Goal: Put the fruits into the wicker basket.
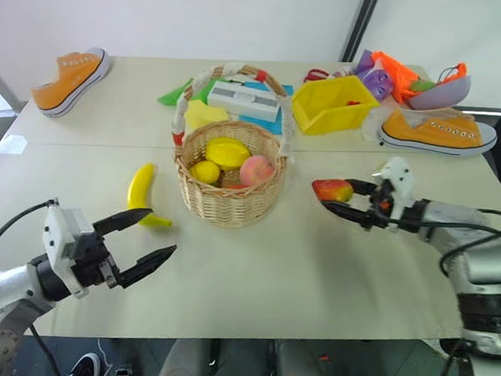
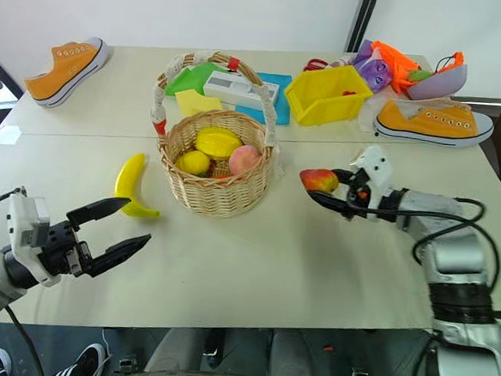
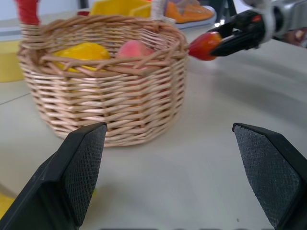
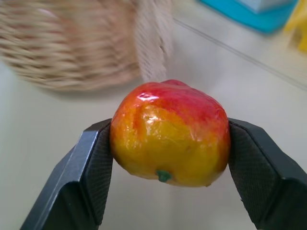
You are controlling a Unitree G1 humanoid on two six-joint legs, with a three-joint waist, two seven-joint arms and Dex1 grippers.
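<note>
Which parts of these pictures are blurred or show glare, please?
Right wrist view: the red-and-yellow fruit is sharp with small white glints on its skin; the wicker basket behind is smeared. Left wrist view: the basket weave is fairly clear, the things behind it soft. Head views: even light, faint shadows on the table.

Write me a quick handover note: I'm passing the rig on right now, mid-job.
Right tool: shut on the red-yellow fruit, held above the table to the right of the basket.
Left tool: open, empty, near the table's front edge.
Done: two yellow fruits and a peach lie in the basket.
Left: put the held fruit into the basket, then the banana, lying on the table to the basket's left, closest to the left tool.
</note>
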